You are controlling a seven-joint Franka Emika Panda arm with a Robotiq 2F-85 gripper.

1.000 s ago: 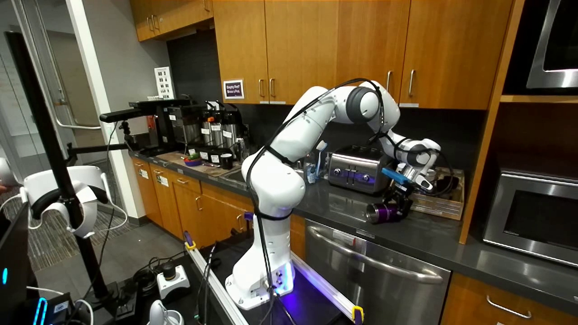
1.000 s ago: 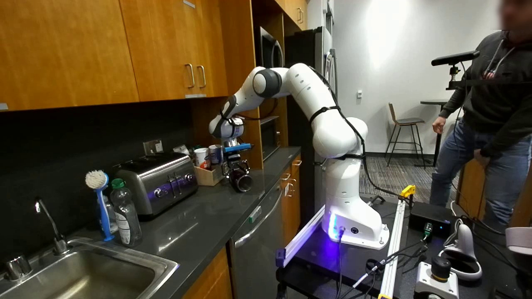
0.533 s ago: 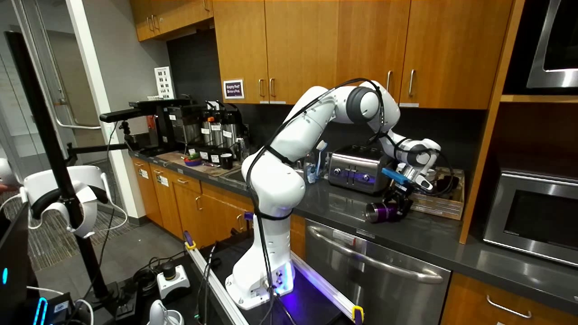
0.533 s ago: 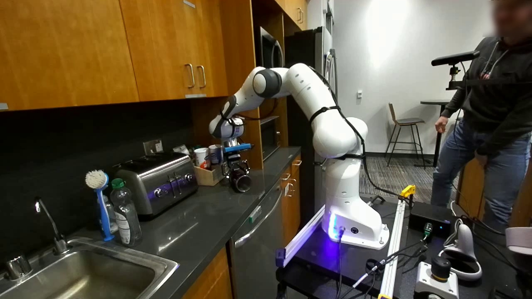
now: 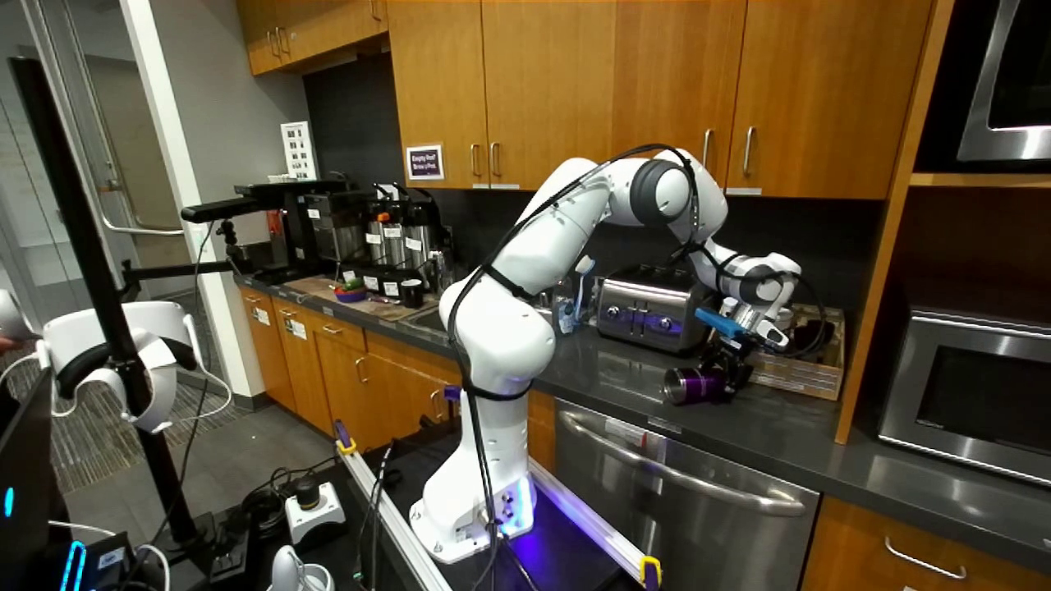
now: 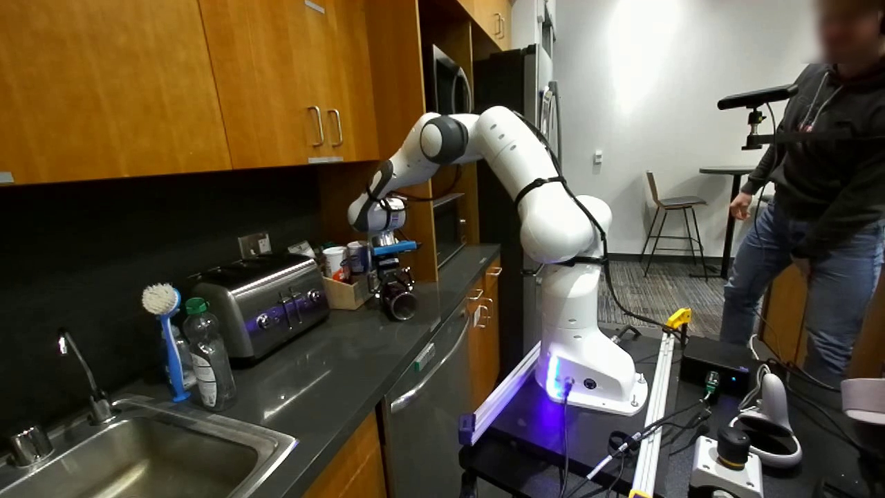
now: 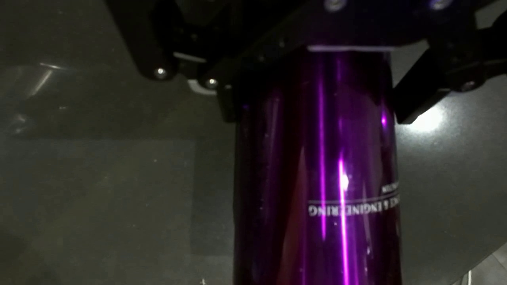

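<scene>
A shiny purple metal mug [image 7: 348, 245] with white lettering lies on its side, its open end facing the front of the counter. Both exterior views show the mug [image 5: 694, 386] low, on or just over the dark counter; I cannot tell which. My gripper [image 7: 317, 119] straddles its rear part, jaws wide apart with one finger on each side. The left finger [image 7: 227, 105] and right finger [image 7: 418, 103] are close against the mug's sides; whether the pads press on it is not visible. In an exterior view the black gripper [image 6: 394, 285] hangs beneath a blue mount.
A steel toaster [image 5: 653, 310] stands to one side of the gripper. Close behind it is a wooden crate [image 5: 796, 373] with cups. Upper cabinets [image 5: 681, 98] overhang the counter. A soap bottle [image 6: 207, 360], a brush [image 6: 166, 332] and the sink [image 6: 276, 443] are farther along.
The gripper and the mug's open end have shifted very slightly to the left in both exterior views. The jaws look just as wide, and the rest of the arm is nearly still.
</scene>
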